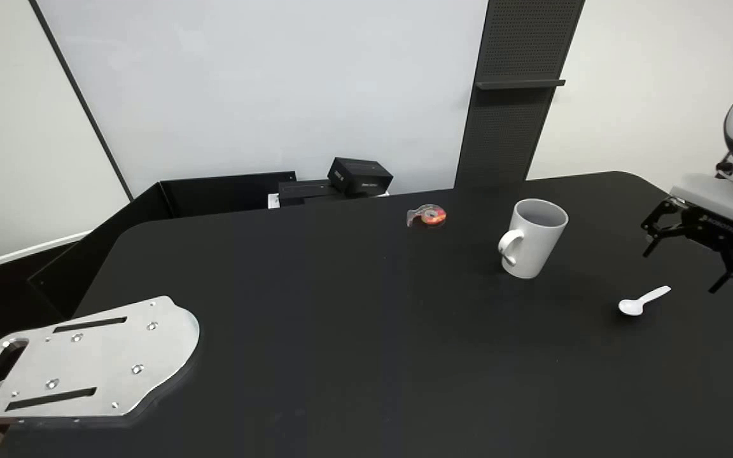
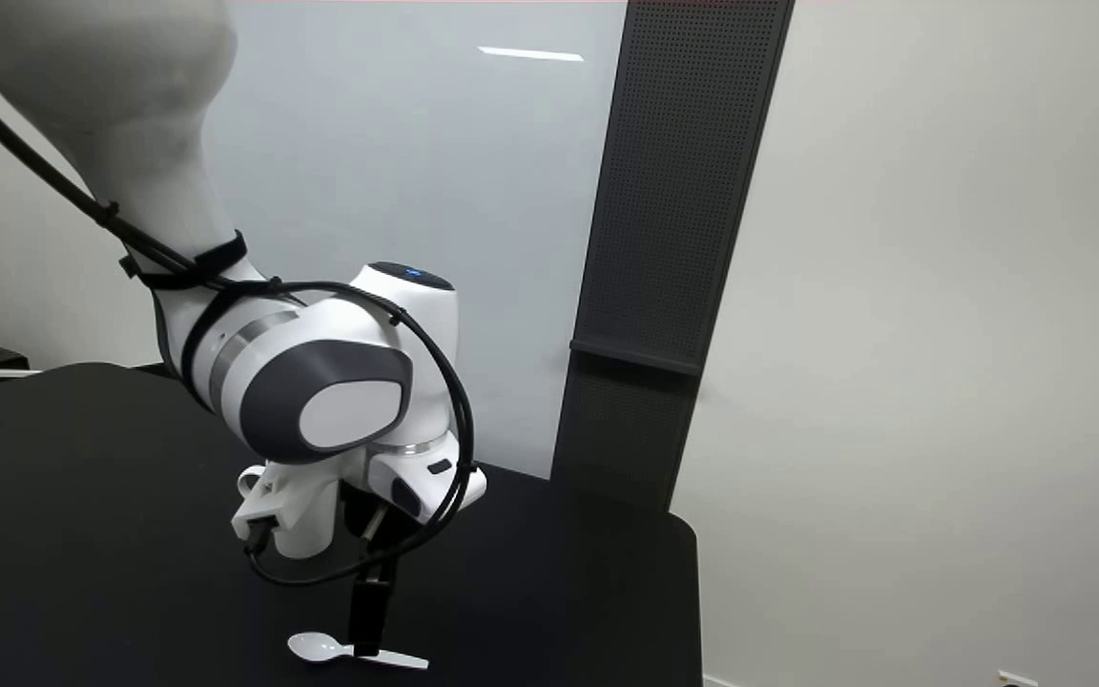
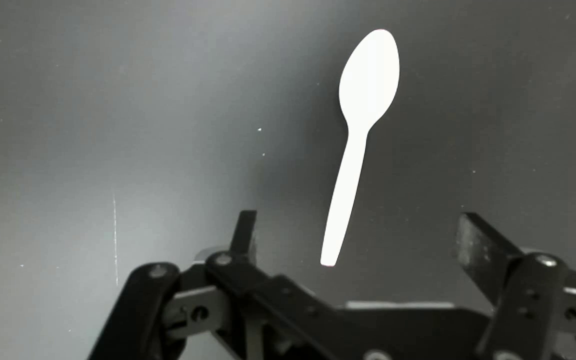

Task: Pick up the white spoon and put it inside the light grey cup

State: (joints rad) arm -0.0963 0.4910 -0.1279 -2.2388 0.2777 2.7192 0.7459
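Spot white spoon [image 3: 370, 75] lying flat on black worktop [image 1: 341, 356]; in wrist view, bowl toward top, handle slanting down and slightly left. Lies outside light grey cup [image 1: 534, 249], near but apart; in both exterior views, sits closer to camera than cup. In an exterior view, see claw [image 1: 679, 272] raised above worktop, to right of spoon. Tag claw as wide: fingers [image 3: 485, 255] spread well apart, spoon's handle end between them in wrist view, clear of both. Log cup as upright, loop handle [image 1: 506, 239] facing left in an exterior view, inside darker than outside. In an exterior view, find it partly hidden behind white arm [image 2: 330, 324], with black cable [image 2: 464, 431] running along. Farther out, note small clear-and-red object [image 1: 431, 215] near far worktop edge, left of cup; looks like tape dispenser. Past that edge, black box [image 1: 359, 177]. At far left of view, flat silver plate [image 1: 99, 359] with slots. Upright at back, dark perforated panel [image 1: 532, 38] with small ledge.
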